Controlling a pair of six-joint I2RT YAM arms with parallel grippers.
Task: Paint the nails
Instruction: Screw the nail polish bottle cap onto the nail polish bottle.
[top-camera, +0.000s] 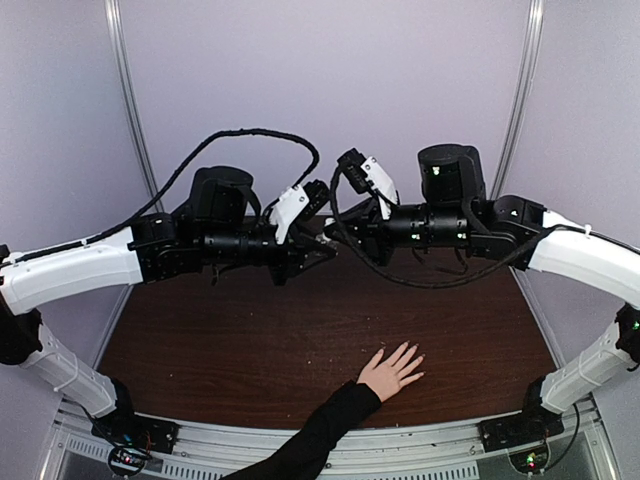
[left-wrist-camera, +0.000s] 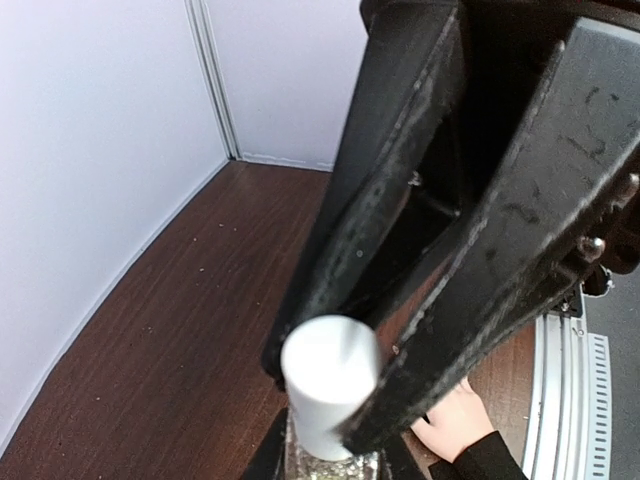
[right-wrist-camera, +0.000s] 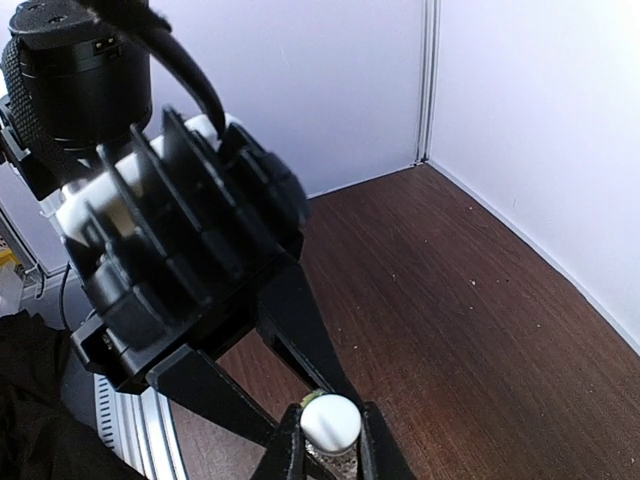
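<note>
A light-skinned hand (top-camera: 388, 373) in a black sleeve lies flat on the brown table (top-camera: 220, 350), fingers spread. Its nails (top-camera: 415, 355) are tiny pale tips. Both grippers meet high above the table's middle. My left gripper (top-camera: 322, 252) (left-wrist-camera: 335, 462) is shut on a small glass bottle (left-wrist-camera: 330, 465) with glittery contents. My right gripper (top-camera: 336, 232) (right-wrist-camera: 330, 445) is shut on the bottle's white cap (right-wrist-camera: 331, 421) (left-wrist-camera: 330, 375). In the left wrist view the right gripper's black fingers (left-wrist-camera: 480, 250) clamp the cap, and part of the hand (left-wrist-camera: 455, 420) shows below.
Pale walls (top-camera: 330, 70) close in the table at the back and sides. A metal rail (top-camera: 430, 440) runs along the near edge, where the arm bases (top-camera: 135, 430) are bolted. Black cables (top-camera: 250, 135) loop above the left wrist and below the right one.
</note>
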